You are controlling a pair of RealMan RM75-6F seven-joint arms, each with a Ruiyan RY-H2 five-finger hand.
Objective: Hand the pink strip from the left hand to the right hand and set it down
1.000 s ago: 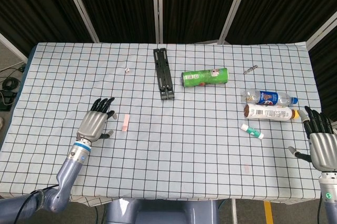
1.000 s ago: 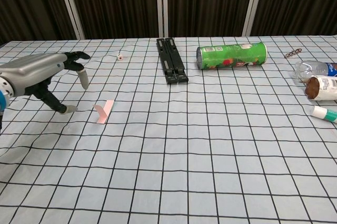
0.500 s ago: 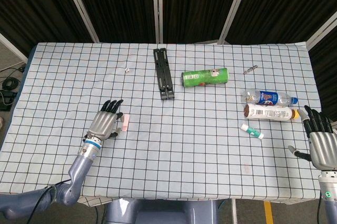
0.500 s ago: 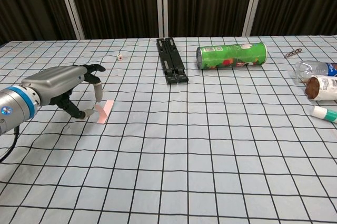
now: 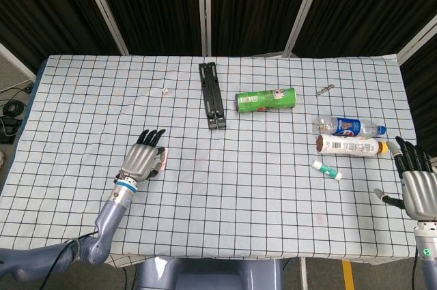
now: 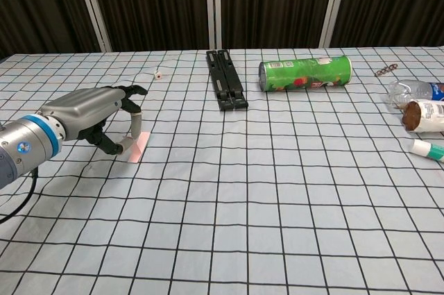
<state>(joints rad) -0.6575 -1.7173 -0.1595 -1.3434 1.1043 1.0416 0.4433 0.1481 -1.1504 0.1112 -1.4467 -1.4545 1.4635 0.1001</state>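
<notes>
I am closing my left hand on the pink strip. The pink strip (image 6: 139,146) lies on the checked tablecloth (image 5: 273,187) left of the table's middle, about halfway from front to back. My left hand (image 5: 142,162) sits over it with its fingers curled down around it; in the chest view a fingertip (image 6: 137,123) and the thumb touch the strip's two sides, but I cannot tell whether they grip it, and the strip is not lifted. From the head view only a sliver of pink shows beside the hand. My right hand (image 5: 416,184) waits at the table's right edge near the front corner, fingers spread and holding nothing. Left to do, as I judge it: pinch and lift the strip, carry it towards the middle, pass it across, and set it down.

Compared with a second ago, my left hand has moved right, from well beside the strip to directly over it, and its fingers have closed in from both sides. The strip has not visibly shifted. My right hand has stayed where it was.
</notes>
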